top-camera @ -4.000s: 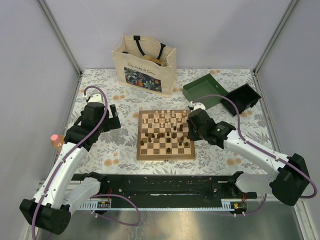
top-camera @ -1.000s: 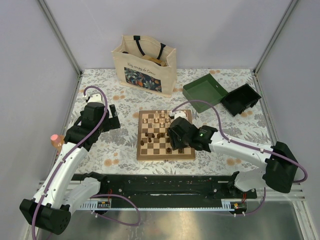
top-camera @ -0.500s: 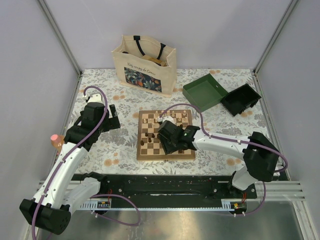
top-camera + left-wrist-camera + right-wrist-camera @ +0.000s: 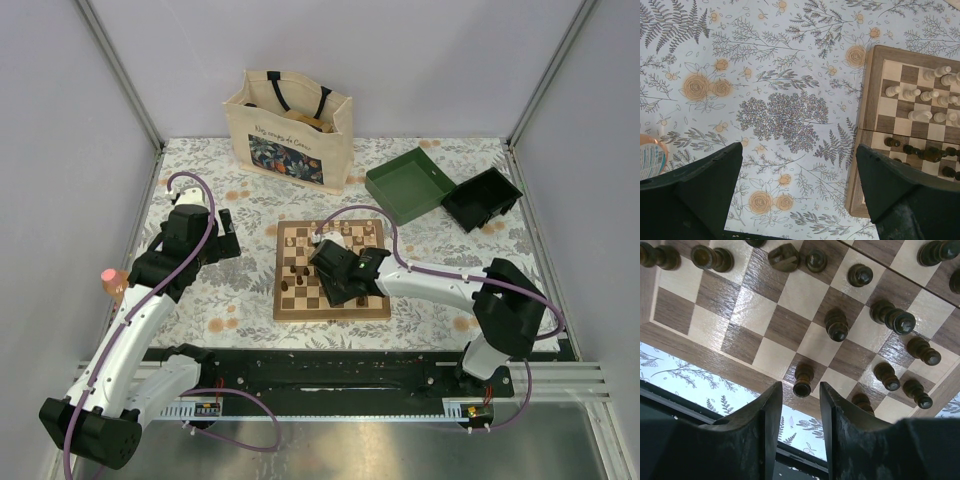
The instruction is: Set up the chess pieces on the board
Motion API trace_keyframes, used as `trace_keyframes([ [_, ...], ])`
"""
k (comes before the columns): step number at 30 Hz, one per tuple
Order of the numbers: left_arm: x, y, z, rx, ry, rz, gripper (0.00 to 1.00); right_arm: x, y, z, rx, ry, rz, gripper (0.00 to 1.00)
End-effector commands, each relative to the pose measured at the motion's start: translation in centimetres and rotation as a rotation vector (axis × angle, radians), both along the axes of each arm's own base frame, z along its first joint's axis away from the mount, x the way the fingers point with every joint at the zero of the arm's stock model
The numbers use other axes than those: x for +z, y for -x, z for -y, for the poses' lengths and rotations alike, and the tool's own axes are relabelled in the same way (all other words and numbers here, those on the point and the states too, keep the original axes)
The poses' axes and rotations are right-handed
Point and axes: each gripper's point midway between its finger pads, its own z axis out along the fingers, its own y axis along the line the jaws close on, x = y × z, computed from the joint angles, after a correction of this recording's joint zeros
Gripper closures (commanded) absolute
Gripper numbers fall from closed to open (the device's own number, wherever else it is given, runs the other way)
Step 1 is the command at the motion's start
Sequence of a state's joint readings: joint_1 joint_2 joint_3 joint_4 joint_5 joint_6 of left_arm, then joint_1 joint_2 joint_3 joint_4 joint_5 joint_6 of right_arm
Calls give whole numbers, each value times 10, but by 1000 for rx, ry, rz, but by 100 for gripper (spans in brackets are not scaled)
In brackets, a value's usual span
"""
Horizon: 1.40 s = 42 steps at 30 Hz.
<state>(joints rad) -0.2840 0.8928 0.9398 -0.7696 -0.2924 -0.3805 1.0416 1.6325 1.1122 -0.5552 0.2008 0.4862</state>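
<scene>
Floral bench (image 4: 240, 290) carries the board (image 4: 330, 313) (its dark side is a jumble). Right tool (image 4: 800, 386) is half closed, its fingers flanking a dark rook (image 4: 803, 381) on the board's near edge row, with slivers of gap showing. Left tool (image 4: 799, 147) hangs wide over cloth beside the board. One right finger sits just beside another dark piece (image 4: 861, 401) and could topple it. A pinch on the rook's hollow top might squirt it loose.
</scene>
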Motion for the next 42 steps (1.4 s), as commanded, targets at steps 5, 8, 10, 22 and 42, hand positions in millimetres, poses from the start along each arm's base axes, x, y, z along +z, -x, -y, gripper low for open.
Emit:
trace_keyframes([
  [5, 3, -2, -3, 2, -13, 20, 1, 6, -4, -3, -9, 17, 18, 59],
  [8, 3, -2, -3, 3, -13, 19, 1, 6, -5, -5, -6, 16, 19, 62],
  [10, 3, -2, -3, 5, -13, 19, 1, 7, -6, -6, -2, 13, 21, 66],
  [22, 2, -1, -2, 1, -12, 15, 1, 21, -8, -4, -12, -18, 54, 81],
  [42, 2, -2, -2, -1, -9, 16, 1, 54, 6, 90, -208, -24, 159, 83],
])
